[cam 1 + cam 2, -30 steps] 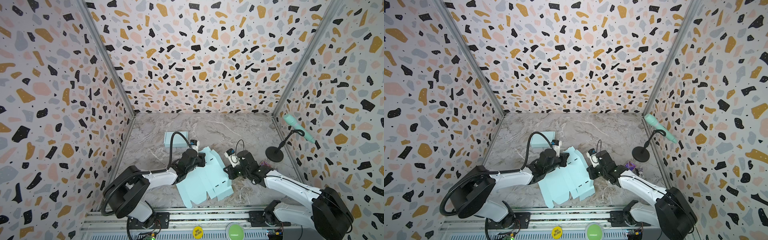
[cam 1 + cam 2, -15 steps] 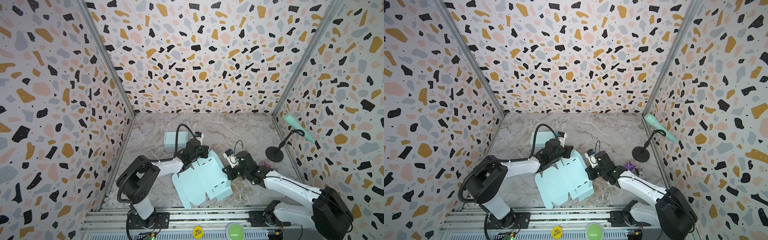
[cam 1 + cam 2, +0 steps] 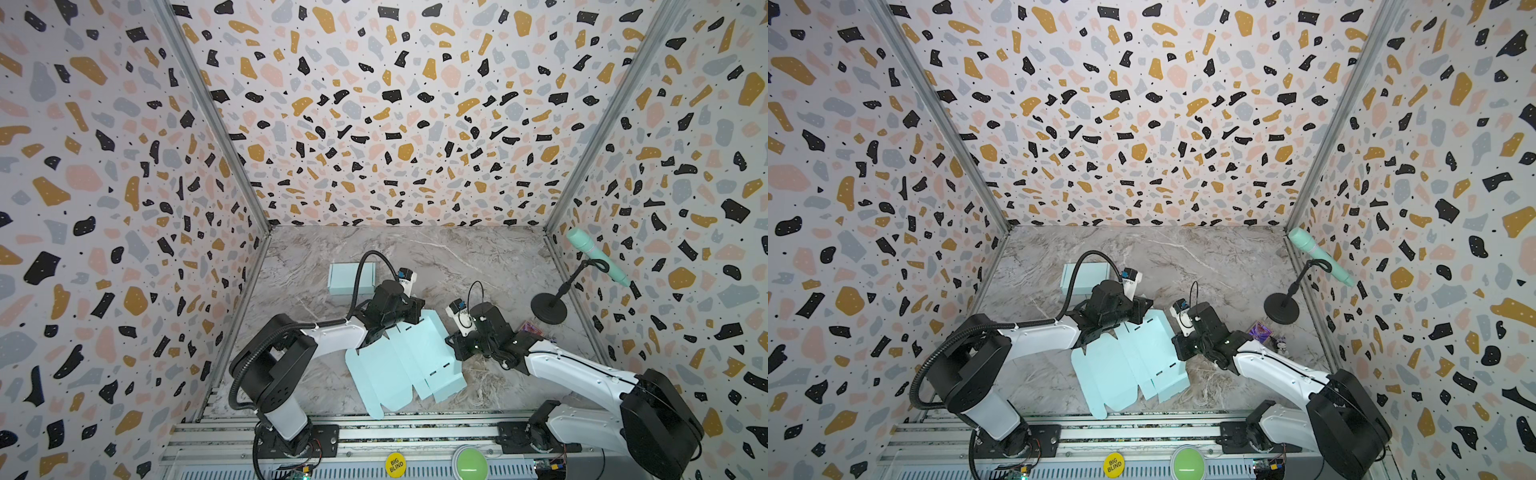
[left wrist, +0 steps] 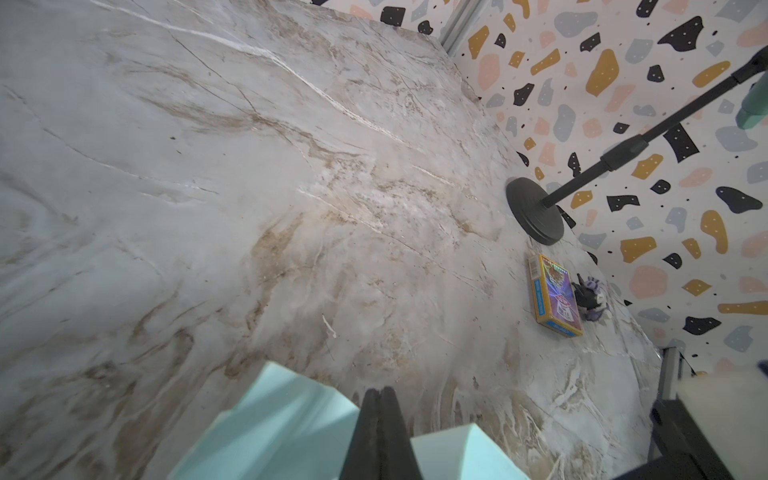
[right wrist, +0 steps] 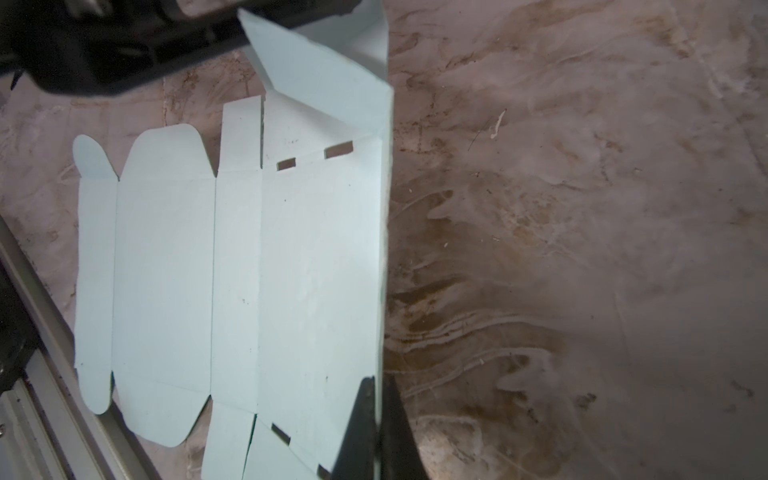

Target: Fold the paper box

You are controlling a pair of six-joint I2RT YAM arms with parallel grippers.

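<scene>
Lab test booth: terrazzo-patterned walls (image 3: pixel 374 124), aluminium rail (image 3: pixel 415 432).

Both top views: bright, even, diffuse light falling from above. Patterned walls (image 3: pixel 374 124) rendering sharp. Arms throwing only faint, soft-edged shadows on marble tabletop (image 3: pixel 457 257). No glare showing.

Left wrist view: tabletop (image 4: pixel 249 187) glowing pale, slightly washed out. Its far edge bowing under wide-angle distortion. Left gripper fingers (image 4: pixel 395 440) sitting dark and blurred, too close to lens.

Right wrist view: dimmer, warmer cast. Tabletop greying toward one side. Paper box (image 5: pixel 232 270) reading bright and crisp. Right gripper fingers (image 5: pixel 399 449) appearing as soft black silhouette.
</scene>
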